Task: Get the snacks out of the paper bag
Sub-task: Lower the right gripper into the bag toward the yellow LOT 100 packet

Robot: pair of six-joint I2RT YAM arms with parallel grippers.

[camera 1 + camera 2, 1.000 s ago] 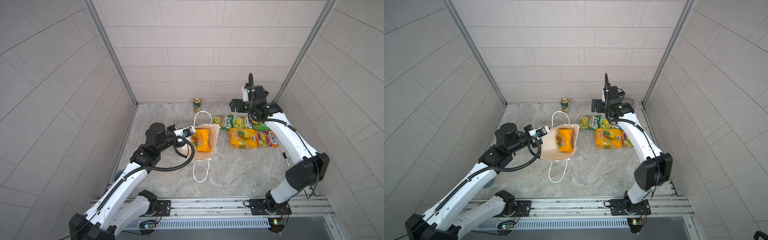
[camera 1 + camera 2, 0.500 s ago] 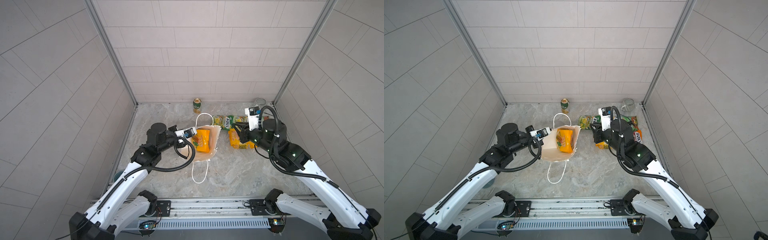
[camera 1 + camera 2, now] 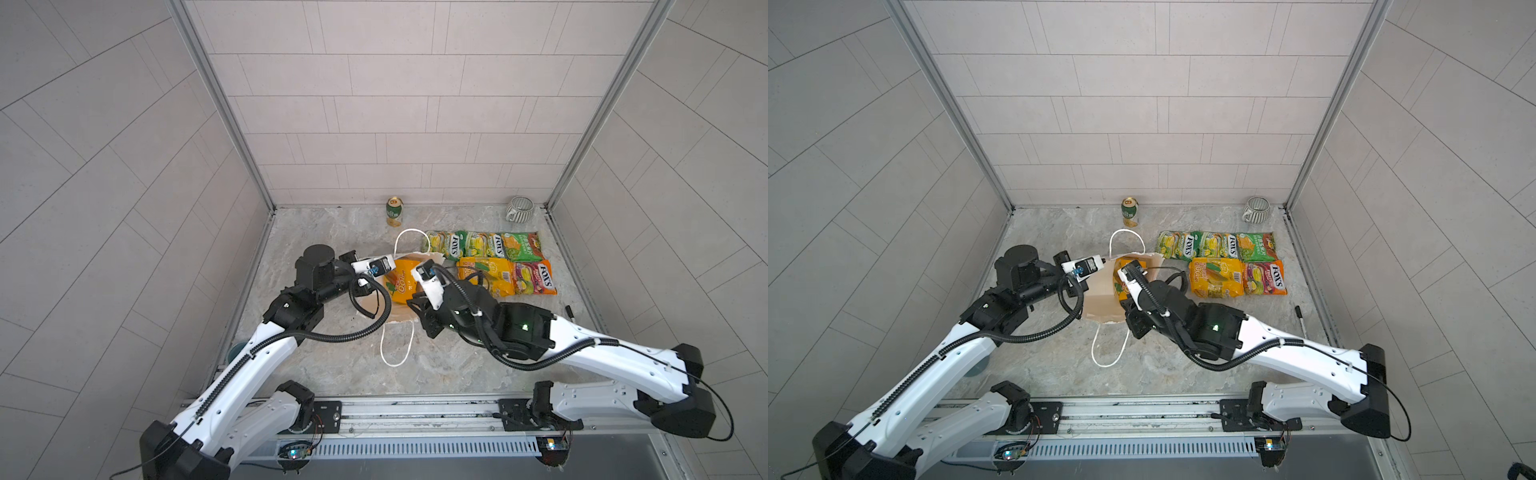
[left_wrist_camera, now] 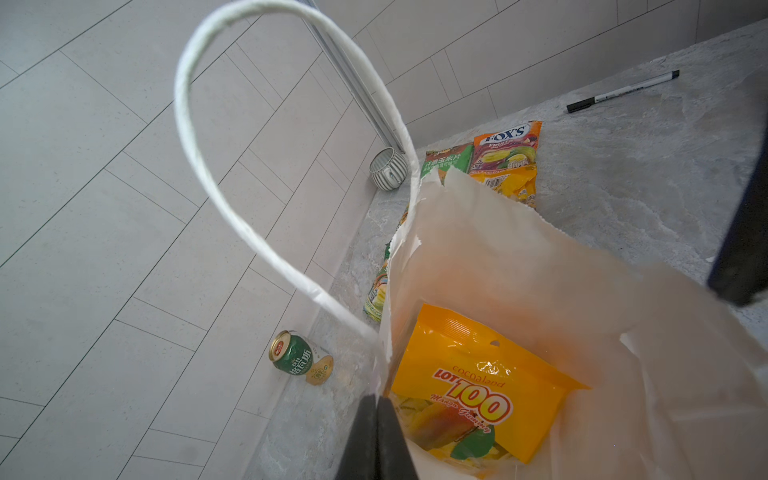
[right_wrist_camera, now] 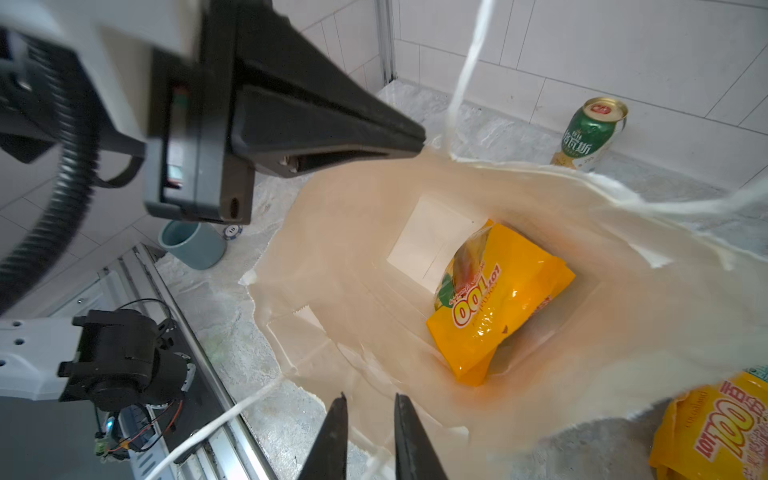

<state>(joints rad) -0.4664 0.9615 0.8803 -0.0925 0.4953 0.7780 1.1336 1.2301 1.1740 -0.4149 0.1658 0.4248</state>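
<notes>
A: How far has the task been taken?

B: Most of it is judged done. The paper bag (image 3: pixel 1098 297) is held open on the surface, its rim pinched by the fully closed left fingers (image 5: pixel 332 124). Five snacks are laid flat outside, just beside the bag on the right arm's side. One yellow-orange LOT 100 packet (image 5: pixel 498 299) is left at the bag's bottom.

A: And the right fingers?

B: The right fingers (image 5: pixel 332 449) are poised at the bag's mouth, parted by only a narrow gap. Nothing is seen gripped.

A: What is counted?

B: One bag, with two cord handles (image 4: pixel 208 166). Six packets in all. Outside the bag are a green FOX'S packet (image 3: pixel 442 246), a second green FOX'S packet (image 3: pixel 482 245), a green corn-chip packet (image 3: pixel 519 245), a second LOT 100 packet (image 3: pixel 482 276) and an orange-red FOX'S packet (image 3: pixel 534 280).

One drink can (image 3: pixel 394 211) is stood near the bag, toward the back wall. One striped mug (image 3: pixel 519 209) is beyond the packets, and one marker pen (image 3: pixel 1301 322) is well apart from the bag.
</notes>
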